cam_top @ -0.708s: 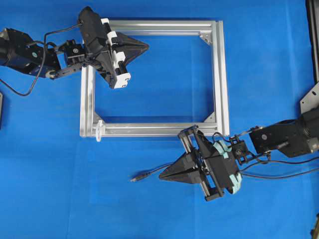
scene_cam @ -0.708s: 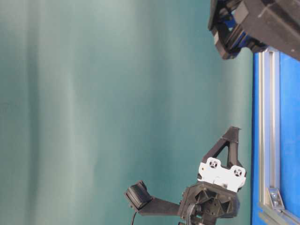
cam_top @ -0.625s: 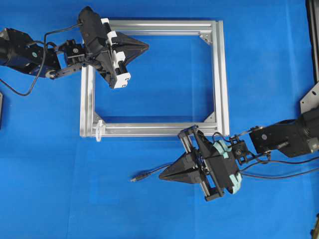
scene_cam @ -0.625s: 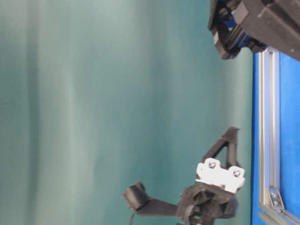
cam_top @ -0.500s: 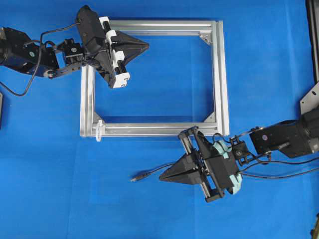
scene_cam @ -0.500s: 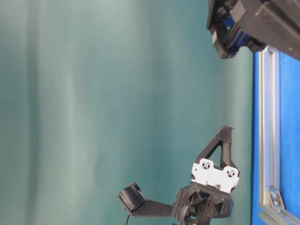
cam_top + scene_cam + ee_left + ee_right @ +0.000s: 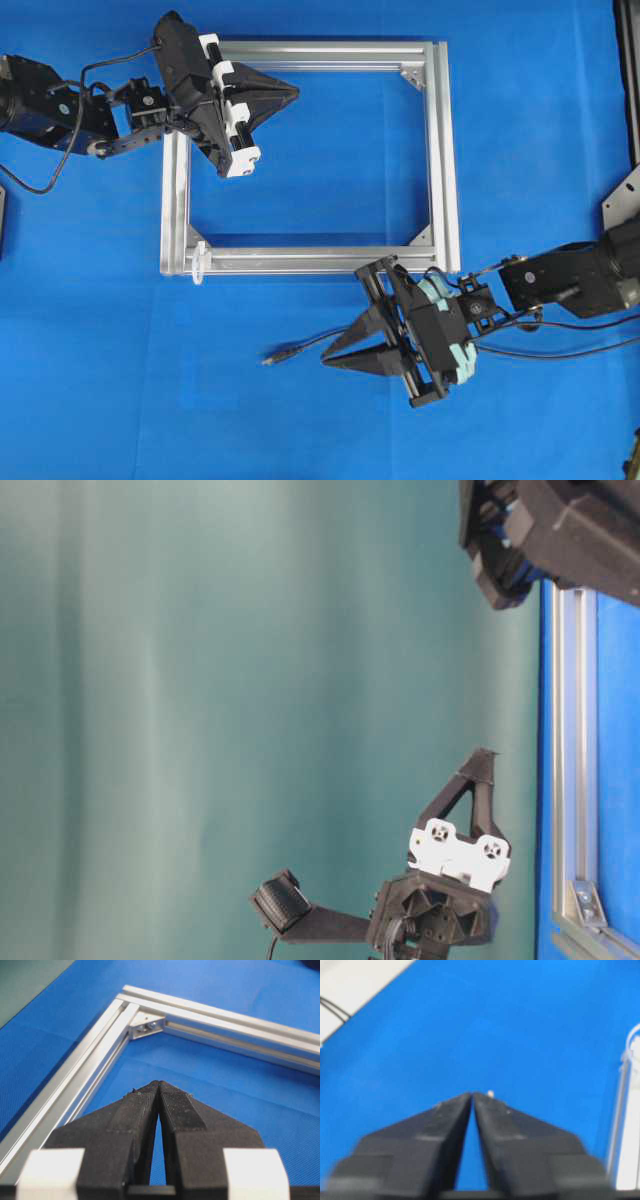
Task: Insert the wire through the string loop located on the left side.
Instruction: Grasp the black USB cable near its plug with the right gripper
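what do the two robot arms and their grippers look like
Both arms are black, with loose black cables. The left gripper has tapered triangular black fingers on a white mounting block. The right gripper has the same black wedge-shaped fingers, backed by a pale teal part. The finger pads are finely ribbed.

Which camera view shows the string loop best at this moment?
The overhead view: the string loop stands clear and unblocked at the aluminium frame's lower-left corner. The right wrist view catches only a blurred pale arc at its right edge, possibly the loop. The left wrist and table-level views do not show it.
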